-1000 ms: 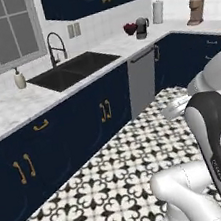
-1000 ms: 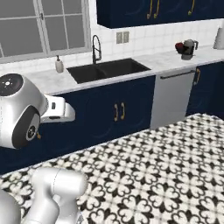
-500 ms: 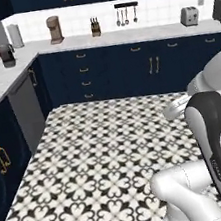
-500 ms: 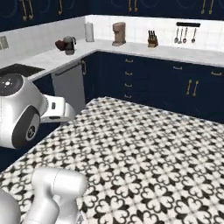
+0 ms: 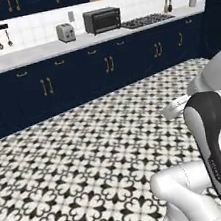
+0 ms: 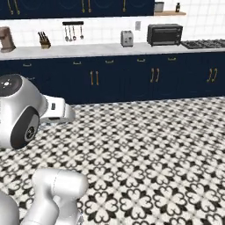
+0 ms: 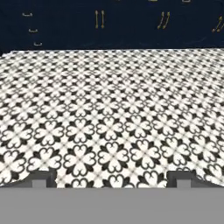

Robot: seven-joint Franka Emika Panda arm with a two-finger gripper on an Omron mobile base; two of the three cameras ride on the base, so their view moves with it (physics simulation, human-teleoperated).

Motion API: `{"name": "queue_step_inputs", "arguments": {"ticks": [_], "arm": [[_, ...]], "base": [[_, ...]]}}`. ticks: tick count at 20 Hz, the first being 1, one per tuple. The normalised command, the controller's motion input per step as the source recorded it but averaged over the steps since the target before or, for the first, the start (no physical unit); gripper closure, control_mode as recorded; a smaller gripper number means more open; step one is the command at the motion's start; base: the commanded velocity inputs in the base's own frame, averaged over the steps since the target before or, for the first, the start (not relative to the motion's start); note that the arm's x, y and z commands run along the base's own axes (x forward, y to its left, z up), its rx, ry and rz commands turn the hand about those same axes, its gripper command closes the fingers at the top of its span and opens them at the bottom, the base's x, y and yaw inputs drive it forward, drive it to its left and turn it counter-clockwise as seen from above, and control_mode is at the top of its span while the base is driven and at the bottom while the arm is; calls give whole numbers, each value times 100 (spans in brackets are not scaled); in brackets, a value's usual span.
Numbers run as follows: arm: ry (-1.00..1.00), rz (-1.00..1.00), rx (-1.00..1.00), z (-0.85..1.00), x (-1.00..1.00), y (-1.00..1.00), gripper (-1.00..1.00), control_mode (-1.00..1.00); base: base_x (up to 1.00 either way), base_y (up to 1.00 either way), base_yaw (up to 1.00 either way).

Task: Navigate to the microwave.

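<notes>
Here we face a long run of navy cabinets (image 6: 110, 81) with brass handles, topped by a pale counter (image 6: 88, 50), seen across a black-and-white patterned tile floor (image 7: 112, 113). Our gripper (image 7: 112, 179) points low over that floor; in the hand view its two dark fingertips (image 7: 40, 178) rise well apart at the bottom edge, with only floor tiles between them, so the hand is wide open and holds nothing.

Far ahead of the hand, on the counter, stands a small dark toaster oven (image 6: 165, 34), and just to its left a silver toaster (image 6: 127, 38). Further left along the wall hang utensils on a rail (image 6: 72, 30), then a knife block (image 6: 43, 40), and at the far left a brown coffee machine (image 6: 5, 38). To the right of the toaster oven lies a cooktop (image 5: 146, 20), with bottles (image 5: 168, 5) beyond it.

We cannot make out the microwave, with its silver frame and black window, among these things.
</notes>
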Motion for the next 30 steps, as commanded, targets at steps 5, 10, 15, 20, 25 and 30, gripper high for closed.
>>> {"name": "queue_step_inputs", "arguments": {"ticks": [5, 10, 15, 20, 25, 30], "arm": [[0, 0, 0, 0, 0, 0, -100, 100], [0, 0, 0, 0, 0, 0, -100, 100], [0, 0, 0, 0, 0, 0, -100, 100], [0, 0, 0, 0, 0, 0, -100, 100], [0, 0, 0, 0, 0, 0, -100, 100], [0, 0, 0, 0, 0, 0, -100, 100]], "base": [[13, -40, -78], [33, -14, -76], [58, 0, -70], [94, 11, -58], [100, 48, -43], [100, 47, -40]]}}
